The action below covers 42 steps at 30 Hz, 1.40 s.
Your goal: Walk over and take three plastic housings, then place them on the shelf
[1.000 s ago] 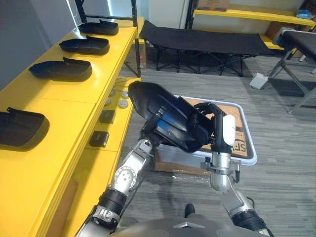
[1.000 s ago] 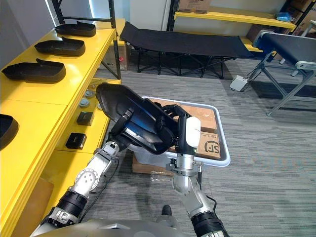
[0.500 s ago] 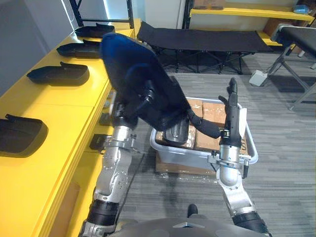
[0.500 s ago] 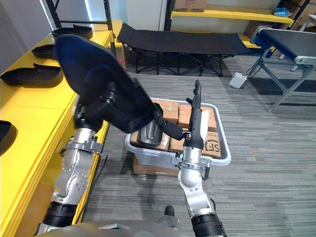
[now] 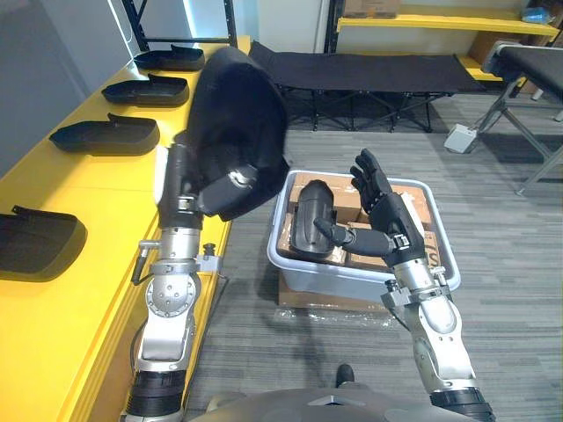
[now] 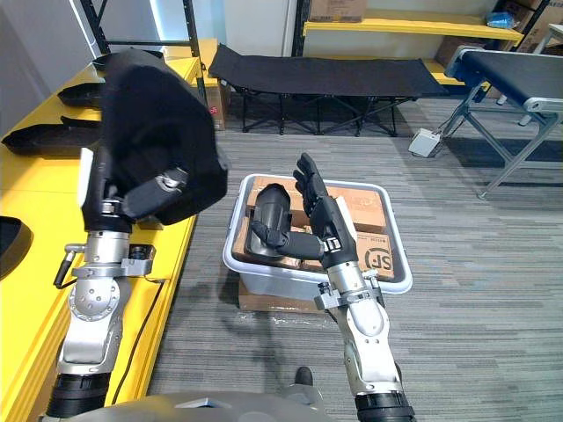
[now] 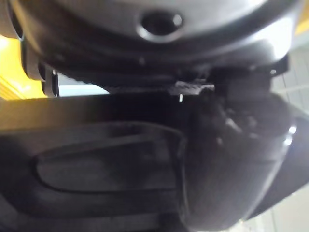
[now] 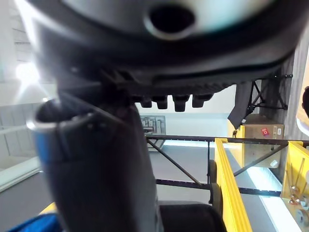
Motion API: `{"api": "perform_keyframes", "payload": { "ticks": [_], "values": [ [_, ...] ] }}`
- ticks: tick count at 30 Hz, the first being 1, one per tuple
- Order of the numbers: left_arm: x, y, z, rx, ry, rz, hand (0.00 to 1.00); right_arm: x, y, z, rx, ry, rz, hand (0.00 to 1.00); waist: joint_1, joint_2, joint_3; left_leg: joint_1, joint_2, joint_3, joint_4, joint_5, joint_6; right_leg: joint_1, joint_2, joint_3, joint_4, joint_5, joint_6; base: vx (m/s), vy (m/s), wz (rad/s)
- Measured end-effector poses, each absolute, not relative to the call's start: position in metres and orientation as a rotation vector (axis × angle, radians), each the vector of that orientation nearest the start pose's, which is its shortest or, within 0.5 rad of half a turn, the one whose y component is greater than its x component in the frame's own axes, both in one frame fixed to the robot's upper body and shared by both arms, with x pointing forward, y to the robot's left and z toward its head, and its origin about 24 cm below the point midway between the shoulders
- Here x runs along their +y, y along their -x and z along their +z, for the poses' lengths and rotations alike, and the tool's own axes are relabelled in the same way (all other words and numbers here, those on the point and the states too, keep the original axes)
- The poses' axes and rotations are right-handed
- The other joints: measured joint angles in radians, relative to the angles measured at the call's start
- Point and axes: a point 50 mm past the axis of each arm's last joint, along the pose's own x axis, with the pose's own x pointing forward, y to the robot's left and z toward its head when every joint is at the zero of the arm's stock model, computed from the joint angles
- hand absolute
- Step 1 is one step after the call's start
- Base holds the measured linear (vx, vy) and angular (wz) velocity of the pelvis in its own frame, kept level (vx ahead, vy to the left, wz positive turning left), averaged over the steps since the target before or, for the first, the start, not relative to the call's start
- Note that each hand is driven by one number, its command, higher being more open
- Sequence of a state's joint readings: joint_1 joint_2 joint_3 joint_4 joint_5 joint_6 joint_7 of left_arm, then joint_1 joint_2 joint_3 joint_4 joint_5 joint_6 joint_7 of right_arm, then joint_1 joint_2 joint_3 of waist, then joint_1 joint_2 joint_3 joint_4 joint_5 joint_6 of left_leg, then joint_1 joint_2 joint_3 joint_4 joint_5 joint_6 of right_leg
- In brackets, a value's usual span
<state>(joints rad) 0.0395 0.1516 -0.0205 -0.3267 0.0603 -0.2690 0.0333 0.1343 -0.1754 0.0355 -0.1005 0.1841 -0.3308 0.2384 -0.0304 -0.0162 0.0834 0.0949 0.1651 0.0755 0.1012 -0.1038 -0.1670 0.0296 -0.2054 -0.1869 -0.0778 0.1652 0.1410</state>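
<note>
Left hand (image 5: 222, 191) fingers curl round a large black plastic housing (image 5: 237, 105), held raised; right hand (image 5: 390, 220) fingers spread straight above a grey plastic bin (image 5: 347, 280).

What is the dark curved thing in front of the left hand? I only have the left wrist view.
Observer: A black plastic housing. The left hand has its fingers curled round it and holds it up at the edge of the yellow shelf.
Operator: Any housings on that shelf?
Observer: Four lie in a row along it; the nearest housing is at the robot's left.
Operator: And the right hand?
Observer: The right hand is open, fingers spread, over the grey bin, where another housing lies on cardboard boxes.
</note>
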Motion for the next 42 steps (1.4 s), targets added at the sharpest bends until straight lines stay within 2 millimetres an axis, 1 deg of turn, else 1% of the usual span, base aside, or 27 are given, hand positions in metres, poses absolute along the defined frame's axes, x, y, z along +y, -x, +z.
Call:
{"api": "perform_keyframes", "payload": {
  "ticks": [3, 6, 8, 11, 15, 18, 19, 21, 24, 27, 31, 35, 39, 42],
  "values": [
    [0.153, -0.228, 0.131, -0.546, -0.239, -0.154, 0.00, -0.169, -0.221, 0.068, -0.285, 0.051, 0.272, 1.00, 0.000, 0.002, -0.001, 0.000, 0.000, 0.001, 0.000, -0.002, 0.000, -0.001, 0.001, 0.000, 0.000, 0.002, 0.003, 0.00, 0.000, 0.00],
    [0.150, -0.227, 0.131, -0.538, -0.273, -0.275, 0.00, -0.170, -0.222, 0.067, -0.269, 0.073, 0.298, 1.00, 0.001, 0.002, -0.001, 0.000, 0.000, 0.001, 0.000, -0.003, 0.000, -0.001, 0.001, 0.000, 0.000, 0.002, 0.003, 0.00, 0.000, 0.00],
    [0.147, -0.224, 0.134, -0.544, -0.288, -0.388, 0.00, -0.169, -0.225, 0.069, -0.259, 0.092, 0.315, 1.00, 0.002, 0.002, -0.001, -0.001, 0.000, 0.001, 0.000, -0.004, 0.001, -0.001, 0.001, 0.000, 0.000, 0.002, 0.003, 0.00, 0.000, 0.00],
    [0.142, -0.218, 0.141, -0.569, -0.280, -0.497, 0.00, -0.168, -0.229, 0.072, -0.260, 0.134, 0.348, 1.00, 0.003, 0.005, -0.003, -0.002, 0.000, 0.000, 0.001, -0.004, 0.002, -0.001, 0.001, -0.001, 0.000, 0.002, 0.003, 0.00, 0.000, 0.00],
    [0.144, -0.216, 0.145, -0.589, -0.219, -0.542, 0.00, -0.169, -0.231, 0.070, -0.216, 0.203, 0.382, 1.00, 0.005, 0.020, -0.012, -0.004, 0.000, -0.003, 0.001, -0.004, 0.002, 0.000, 0.000, -0.005, 0.000, 0.002, 0.003, 0.00, 0.000, 0.01],
    [0.146, -0.216, 0.146, -0.589, -0.204, -0.568, 0.00, -0.168, -0.233, 0.068, -0.183, 0.208, 0.399, 1.00, 0.004, 0.026, -0.015, -0.006, 0.000, -0.009, 0.001, -0.003, 0.002, 0.001, 0.000, -0.011, 0.000, 0.002, 0.003, 0.00, 0.000, 0.05],
    [0.146, -0.216, 0.146, -0.589, -0.200, -0.572, 0.00, -0.168, -0.233, 0.067, -0.174, 0.208, 0.402, 0.00, 0.004, 0.026, -0.015, -0.006, 0.000, -0.011, 0.001, -0.003, 0.002, 0.002, 0.000, -0.012, 0.000, 0.002, 0.003, 0.00, 0.000, 0.05],
    [0.147, -0.215, 0.147, -0.591, -0.179, -0.586, 0.00, -0.167, -0.233, 0.064, -0.153, 0.209, 0.415, 0.00, 0.004, 0.026, -0.016, -0.006, 0.000, -0.014, 0.001, -0.003, 0.002, 0.005, 0.000, -0.016, 0.000, 0.002, 0.002, 0.00, 0.000, 0.05],
    [0.147, -0.214, 0.149, -0.600, -0.193, -0.607, 0.00, -0.166, -0.234, 0.060, -0.126, 0.232, 0.448, 0.00, 0.004, 0.026, -0.016, -0.008, 0.000, -0.019, 0.001, -0.001, 0.002, 0.007, -0.001, -0.023, 0.000, 0.001, 0.002, -0.01, 0.004, 0.06],
    [0.144, -0.210, 0.157, -0.638, -0.205, -0.629, 0.00, -0.163, -0.233, 0.057, -0.116, 0.256, 0.465, 0.00, 0.003, 0.026, -0.016, -0.015, 0.000, -0.027, 0.001, 0.004, 0.000, 0.005, -0.001, -0.029, 0.000, 0.001, 0.002, -0.01, 0.004, 0.05],
    [0.140, -0.212, 0.164, -0.661, -0.236, -0.677, 0.00, -0.154, -0.233, 0.057, -0.121, 0.263, 0.509, 0.00, 0.003, 0.025, -0.016, -0.014, 0.000, -0.028, 0.001, 0.006, 0.001, 0.006, -0.001, -0.030, 0.000, 0.001, 0.002, 0.00, 0.000, 0.00],
    [0.136, -0.217, 0.160, -0.600, -0.198, -0.661, 0.00, -0.155, -0.234, 0.053, -0.106, 0.254, 0.480, 0.00, 0.004, 0.022, -0.018, -0.015, 0.000, -0.028, 0.001, 0.007, 0.001, 0.005, -0.001, -0.030, -0.001, 0.001, 0.002, 0.00, 0.000, 0.00],
    [0.134, -0.219, 0.155, -0.540, -0.186, -0.662, 0.00, -0.156, -0.233, 0.047, -0.077, 0.266, 0.491, 0.00, 0.004, 0.022, -0.019, -0.015, 0.000, -0.028, 0.001, 0.007, 0.000, 0.005, -0.001, -0.030, -0.001, 0.001, 0.002, 0.00, 0.000, 0.00],
    [0.134, -0.220, 0.154, -0.528, -0.185, -0.663, 0.00, -0.156, -0.233, 0.046, -0.075, 0.271, 0.489, 0.00, 0.004, 0.021, -0.019, -0.015, 0.000, -0.028, 0.000, 0.007, 0.001, 0.005, -0.001, -0.030, -0.001, 0.002, 0.002, 0.00, 0.000, 0.00]
  ]
}}
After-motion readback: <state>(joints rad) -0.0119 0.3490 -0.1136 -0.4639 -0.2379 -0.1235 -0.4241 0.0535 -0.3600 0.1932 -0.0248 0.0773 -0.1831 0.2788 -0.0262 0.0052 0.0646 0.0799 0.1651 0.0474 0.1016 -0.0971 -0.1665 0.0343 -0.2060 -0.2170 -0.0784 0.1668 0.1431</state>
